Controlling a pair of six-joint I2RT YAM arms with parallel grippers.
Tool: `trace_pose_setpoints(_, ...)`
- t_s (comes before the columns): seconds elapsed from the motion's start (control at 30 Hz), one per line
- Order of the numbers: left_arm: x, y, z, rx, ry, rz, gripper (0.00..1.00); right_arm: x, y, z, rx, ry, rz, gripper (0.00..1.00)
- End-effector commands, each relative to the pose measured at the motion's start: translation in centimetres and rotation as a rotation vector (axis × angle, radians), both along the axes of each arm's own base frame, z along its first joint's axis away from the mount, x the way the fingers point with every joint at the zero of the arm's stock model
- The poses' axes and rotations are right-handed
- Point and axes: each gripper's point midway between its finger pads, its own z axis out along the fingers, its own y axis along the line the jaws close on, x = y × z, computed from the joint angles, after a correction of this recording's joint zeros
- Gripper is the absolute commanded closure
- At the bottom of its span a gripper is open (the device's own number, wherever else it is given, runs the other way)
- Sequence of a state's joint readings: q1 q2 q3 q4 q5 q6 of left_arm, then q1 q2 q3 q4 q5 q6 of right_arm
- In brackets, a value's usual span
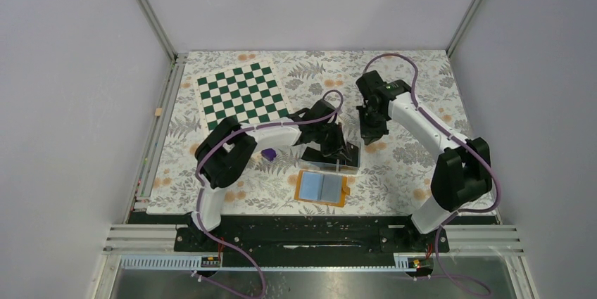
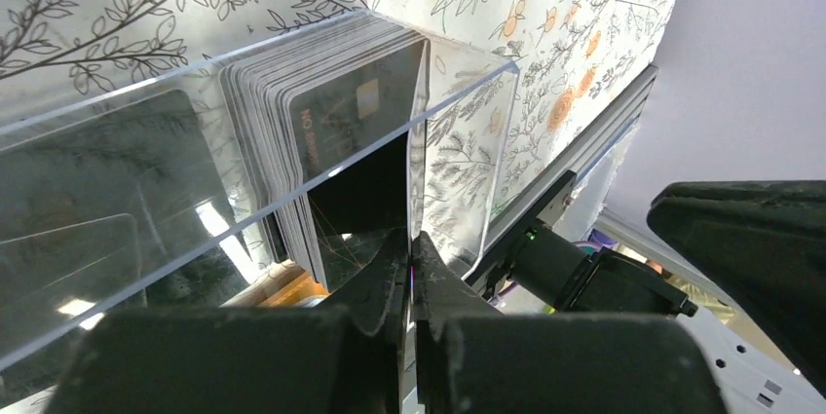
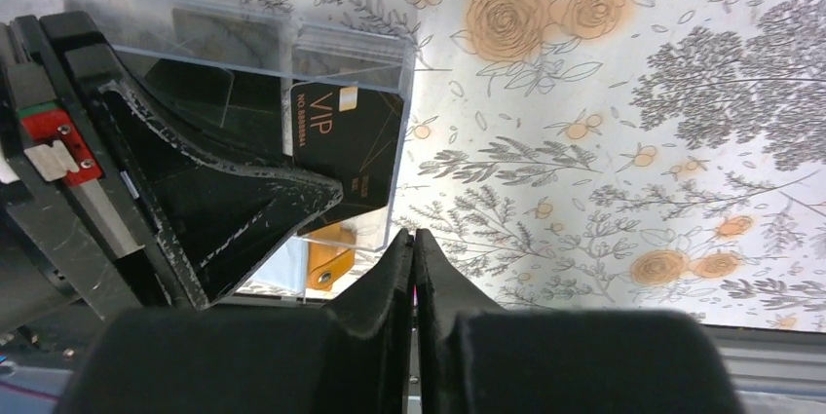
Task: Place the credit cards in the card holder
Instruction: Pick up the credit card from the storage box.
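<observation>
Left tool [image 2: 410,246], nearly closed, pinches one credit card [image 3: 353,141].

Robot lab test cell — plain grey walls [image 1: 310,3], aluminium rails [image 1: 493,239], green checkerboard [image 1: 241,98].

Black gold-lettered credit cards [image 2: 331,122], orange card holder [image 1: 322,187] with blue pockets, green-white checkerboard [image 1: 241,96], floral grey-orange table [image 1: 408,158]

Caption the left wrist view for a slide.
Shut left gripper inside the clear box, beside the stacked credit cards.
</observation>
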State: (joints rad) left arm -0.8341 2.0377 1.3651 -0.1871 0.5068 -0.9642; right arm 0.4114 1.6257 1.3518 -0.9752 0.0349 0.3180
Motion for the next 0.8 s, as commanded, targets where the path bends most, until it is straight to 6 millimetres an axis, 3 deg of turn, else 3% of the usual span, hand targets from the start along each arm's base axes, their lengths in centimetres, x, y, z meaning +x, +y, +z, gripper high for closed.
trace_pose_setpoints(0.0,1.4,0.1,4.2,-0.021,-0.137,0.028,1.00,-0.6,0.5,1.6,0.086,-0.019,0.004,0.91)
trace_pose_setpoints(0.03,1.5,0.4,5.2,-0.022,-0.167,0.033,1.00,-0.7,0.7,1.9,0.113,-0.022,0.003,0.89)
trace_pose_setpoints(0.1,1.8,1.1,7.1,-0.022,-0.229,0.043,1.00,-0.8,1.6,2.6,0.193,-0.030,0.007,0.70)
trace_pose_setpoints(0.2,1.8,2.7,9.8,-0.022,-0.299,0.061,1.00,-1.3,2.3,3.6,0.275,-0.051,0.012,0.53)
trace_pose_setpoints(0.33,0.5,5.0,11.1,-0.074,-0.286,0.078,1.00,-2.4,3.5,5.4,0.420,-0.067,0.041,0.38)
trace_pose_setpoints(0.43,-0.9,6.1,12.4,-0.204,-0.236,0.094,1.00,-3.6,4.7,6.7,0.559,-0.074,0.071,0.33)
trace_pose_setpoints(0.53,-2.8,6.3,15.0,-0.383,-0.182,0.077,1.00,-5.1,6.3,8.2,0.724,-0.071,0.113,0.30)
trace_pose_setpoints(0.67,-5.4,6.8,17.4,-0.537,-0.139,0.027,1.00,-7.7,8.2,9.8,0.925,-0.012,0.195,0.32)
trace_pose_setpoints(0.77,-6.3,7.6,19.1,-0.639,-0.152,0.045,1.00,-9.2,8.7,9.8,1.007,0.046,0.207,0.37)
